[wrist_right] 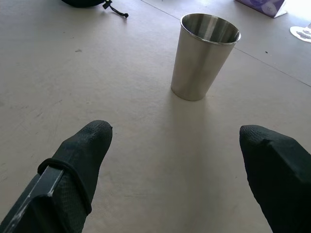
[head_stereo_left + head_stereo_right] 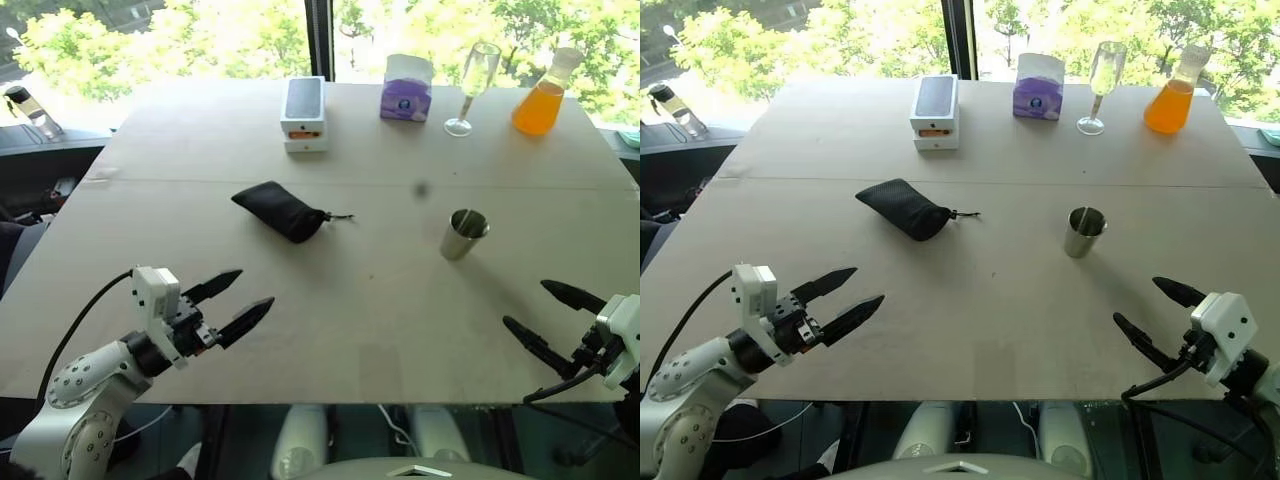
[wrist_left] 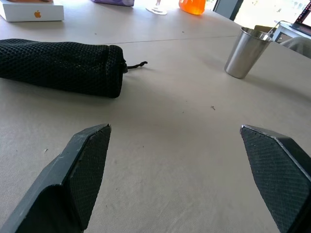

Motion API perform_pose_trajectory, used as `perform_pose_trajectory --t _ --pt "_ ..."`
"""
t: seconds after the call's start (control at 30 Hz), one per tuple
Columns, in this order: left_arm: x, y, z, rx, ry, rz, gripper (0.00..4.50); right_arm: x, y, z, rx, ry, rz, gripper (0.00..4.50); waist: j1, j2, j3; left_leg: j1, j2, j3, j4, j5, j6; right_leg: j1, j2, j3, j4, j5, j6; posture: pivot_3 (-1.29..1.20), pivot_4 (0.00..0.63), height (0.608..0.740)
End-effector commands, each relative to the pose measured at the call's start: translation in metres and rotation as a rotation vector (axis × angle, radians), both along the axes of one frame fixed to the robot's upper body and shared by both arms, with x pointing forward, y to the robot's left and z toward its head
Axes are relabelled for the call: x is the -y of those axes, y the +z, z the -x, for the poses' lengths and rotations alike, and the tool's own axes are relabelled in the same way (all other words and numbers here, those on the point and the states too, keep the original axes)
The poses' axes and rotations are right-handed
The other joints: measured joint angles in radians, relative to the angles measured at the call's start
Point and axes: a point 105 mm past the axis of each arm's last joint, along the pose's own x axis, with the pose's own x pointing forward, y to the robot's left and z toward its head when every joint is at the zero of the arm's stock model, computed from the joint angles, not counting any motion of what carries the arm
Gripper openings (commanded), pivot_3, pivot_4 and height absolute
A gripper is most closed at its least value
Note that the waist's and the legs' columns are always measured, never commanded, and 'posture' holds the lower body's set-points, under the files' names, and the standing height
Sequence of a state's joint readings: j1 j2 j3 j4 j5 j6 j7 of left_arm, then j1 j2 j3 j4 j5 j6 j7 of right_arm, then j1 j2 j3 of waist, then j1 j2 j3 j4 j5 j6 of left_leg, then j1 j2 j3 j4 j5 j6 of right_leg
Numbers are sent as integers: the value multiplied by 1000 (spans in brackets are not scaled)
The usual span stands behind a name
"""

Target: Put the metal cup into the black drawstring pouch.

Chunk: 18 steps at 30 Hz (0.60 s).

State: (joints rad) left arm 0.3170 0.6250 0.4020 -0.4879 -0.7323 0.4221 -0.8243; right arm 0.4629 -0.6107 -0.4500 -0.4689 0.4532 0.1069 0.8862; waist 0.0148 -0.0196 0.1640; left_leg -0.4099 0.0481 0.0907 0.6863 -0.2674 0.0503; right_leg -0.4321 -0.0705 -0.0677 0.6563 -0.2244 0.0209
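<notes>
The metal cup [image 2: 463,234] stands upright on the table, right of centre; in the right wrist view the cup [image 1: 205,56] is straight ahead of the fingers. The black drawstring pouch [image 2: 280,210] lies flat near the table's middle, its cord end toward the cup, and the pouch [image 3: 63,66] also shows in the left wrist view. My left gripper [image 2: 240,302] hovers open over the near left of the table, short of the pouch. My right gripper [image 2: 548,313] is open at the near right, short of the cup. Both hold nothing.
Along the far edge stand a white phone box [image 2: 304,112], a purple tissue box [image 2: 407,88], a tall clear stemmed glass [image 2: 474,85] and a flask of orange liquid [image 2: 544,96]. The table [image 2: 360,320] ends just below both grippers.
</notes>
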Motion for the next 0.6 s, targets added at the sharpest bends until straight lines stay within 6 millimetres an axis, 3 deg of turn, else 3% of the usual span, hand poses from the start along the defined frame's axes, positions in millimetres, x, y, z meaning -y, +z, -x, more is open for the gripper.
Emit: perform_pose_trajectory --t 0.03,0.2,0.37,0.47,0.6 --pt "1 9 -5 52 8 -22 4442 -6 17 -1 72 30 -14 4500 0 0 0 0 0 0 0 0 0 0 0 0 0 0 0 0 150 737" --pt "20 26 -27 137 36 -88 4442 -36 35 3 176 175 -62 4500 2 1 -1 1 0 0 0 0 0 1 0 0 1 0 0 0 150 737" --pt "38 33 -54 164 187 -390 4442 -61 42 13 186 355 -65 4500 3 0 -1 0 -1 -1 0 0 0 1 0 0 0 1 1 0 150 737" --pt "45 51 -72 218 302 -507 4442 -63 48 15 211 394 -54 4500 4 0 -1 1 -2 -1 0 0 0 2 0 0 0 3 4 0 150 737" --pt "63 64 -89 241 313 -580 4442 -54 50 16 233 381 -47 4500 3 0 -1 1 -2 -1 0 0 0 2 1 0 1 3 4 0 150 737"
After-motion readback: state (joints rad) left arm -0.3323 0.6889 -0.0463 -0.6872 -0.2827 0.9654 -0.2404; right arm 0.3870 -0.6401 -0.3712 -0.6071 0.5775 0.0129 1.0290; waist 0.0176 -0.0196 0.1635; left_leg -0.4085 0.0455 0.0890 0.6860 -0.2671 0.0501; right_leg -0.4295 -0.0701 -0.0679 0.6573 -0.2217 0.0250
